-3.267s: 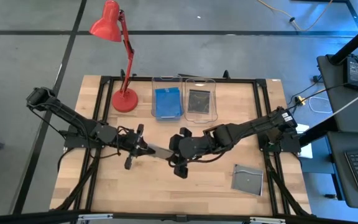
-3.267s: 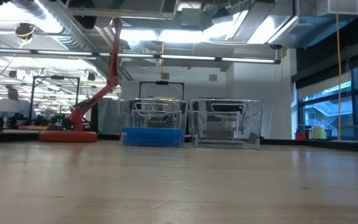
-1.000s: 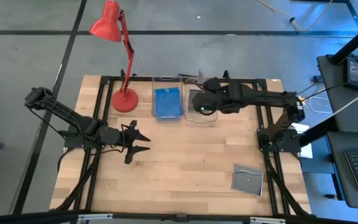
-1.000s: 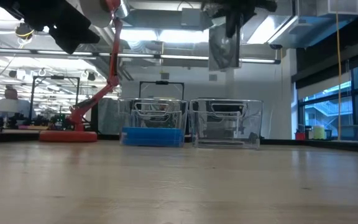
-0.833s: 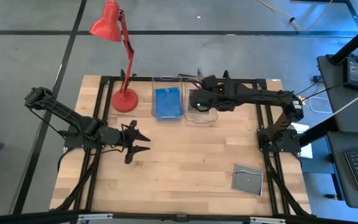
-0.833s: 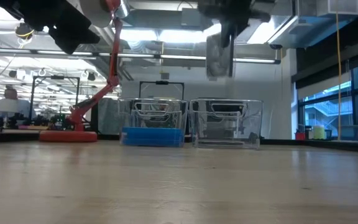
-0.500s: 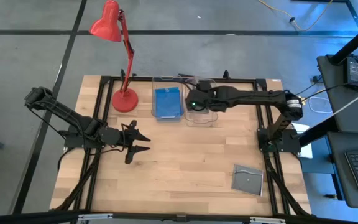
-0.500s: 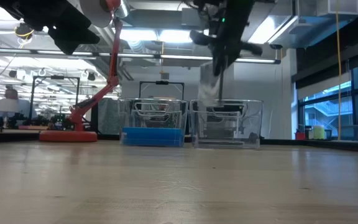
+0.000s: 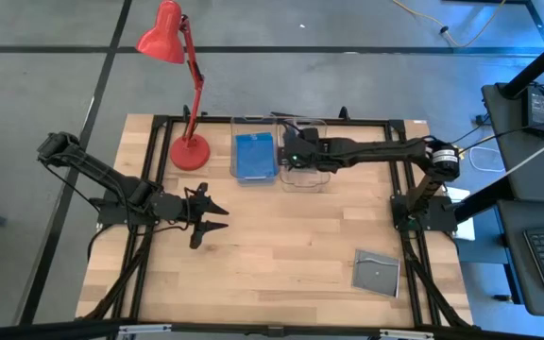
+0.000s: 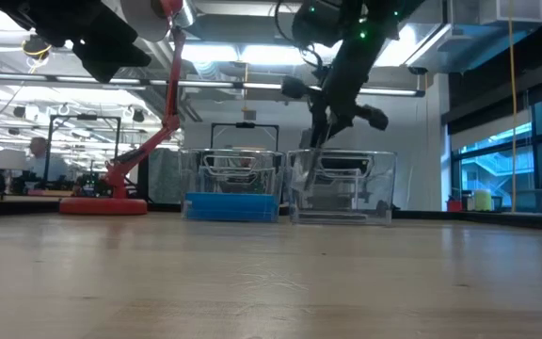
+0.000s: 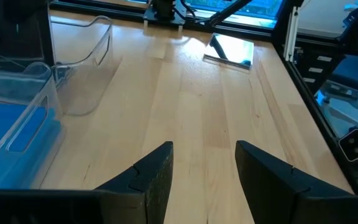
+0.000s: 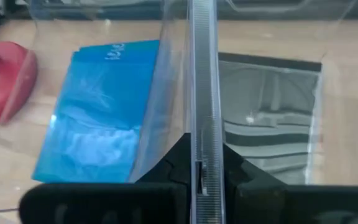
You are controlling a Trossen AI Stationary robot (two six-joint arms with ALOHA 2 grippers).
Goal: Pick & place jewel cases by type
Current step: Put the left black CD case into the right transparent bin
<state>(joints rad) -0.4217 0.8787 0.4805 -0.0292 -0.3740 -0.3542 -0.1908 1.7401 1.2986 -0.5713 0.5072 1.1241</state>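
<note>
the right gripper (image 9: 294, 151) is stretched out over the back of the table, right above the two clear bins, and its fingers (image 12: 169, 163) are clamped on the thin edge of a grey case (image 12: 202, 93), holding it upright on its edge. from the wrist camera that case stands right over the wall between the blue bin (image 9: 254, 155) and the grey bin (image 9: 307, 154), and in the low view its lower end dips into the grey bin's left side (image 10: 301, 179). the blue bin has blue cases (image 12: 101, 106) lying flat in it, and there's already a grey stack (image 12: 272, 124) flat on the bottom of the other bin. one more grey case (image 9: 376, 273) is lying flat on the wood near the front right corner of the table (image 9: 281, 246), well apart from everything. the left gripper (image 9: 212, 213) is parked over the left-middle of the table, fingers (image 11: 151, 174) spread apart with nothing between them. a red lamp (image 9: 182, 85) stands at the back left, just beside the blue bin.
</note>
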